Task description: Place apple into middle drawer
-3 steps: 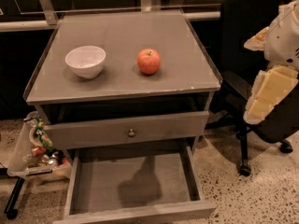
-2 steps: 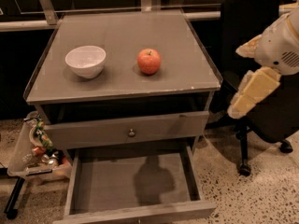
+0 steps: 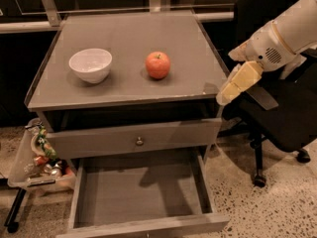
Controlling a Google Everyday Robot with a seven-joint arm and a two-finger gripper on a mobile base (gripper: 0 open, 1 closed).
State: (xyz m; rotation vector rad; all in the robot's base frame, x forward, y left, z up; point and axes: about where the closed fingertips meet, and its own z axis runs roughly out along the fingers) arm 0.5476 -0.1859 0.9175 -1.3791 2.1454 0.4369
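The apple (image 3: 157, 65), small, round and red-orange, sits on the grey cabinet top (image 3: 129, 33), a little right of centre. The middle drawer (image 3: 133, 195), wide and shallow with a bare floor, is pulled out at the bottom of the cabinet and holds nothing. My gripper (image 3: 229, 92), cream-coloured at the end of the white arm (image 3: 282, 33), hangs in the air just off the cabinet top's right front corner. It is to the right of the apple, a little lower in the view, and apart from it.
A white bowl (image 3: 90, 65) stands on the top left of the apple. A closed drawer front with a round metal knob (image 3: 139, 141) sits above the open drawer. A black office chair (image 3: 282, 108) stands at right. A tray of clutter (image 3: 37, 157) is at lower left.
The arm and gripper have moved left and down, from beside the chair toward the cabinet top's right front corner. The apple, bowl and drawer have not moved.
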